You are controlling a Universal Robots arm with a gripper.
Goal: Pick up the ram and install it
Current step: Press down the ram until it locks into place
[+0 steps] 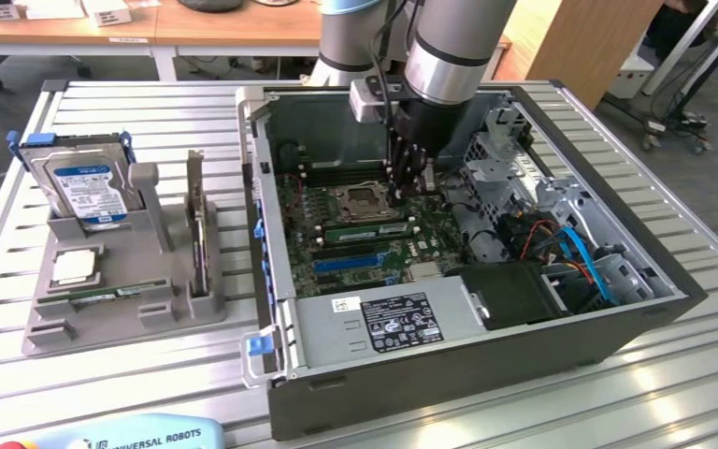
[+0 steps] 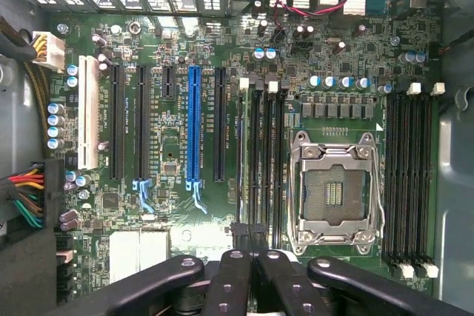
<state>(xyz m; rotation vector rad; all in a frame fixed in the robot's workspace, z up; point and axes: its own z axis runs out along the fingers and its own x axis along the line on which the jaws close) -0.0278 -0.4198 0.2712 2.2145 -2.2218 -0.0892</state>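
Note:
My gripper [image 1: 409, 185] hangs inside the open computer case [image 1: 559, 341], low over the motherboard beside the empty CPU socket [image 1: 366, 199]. In the wrist view its fingers [image 2: 231, 279] meet at the near end of the black memory slots [image 2: 266, 160], and the gripper [image 2: 252, 249] is shut with nothing visible between the tips. A long green ram stick [image 1: 359, 227] stands on edge in the slots next to the socket. Whether the fingertips touch it I cannot tell. Another green stick [image 1: 112, 295] lies in the grey holder outside the case.
The grey holder [image 1: 209, 309] on the exterior view's left also carries a silver hard drive with a blue label [image 1: 85, 187] and a small square CPU chip [image 1: 75, 267]. Drive cage and cables [image 1: 571, 253] crowd the case's right side. Expansion slots [image 2: 194, 123] lie beside the memory slots.

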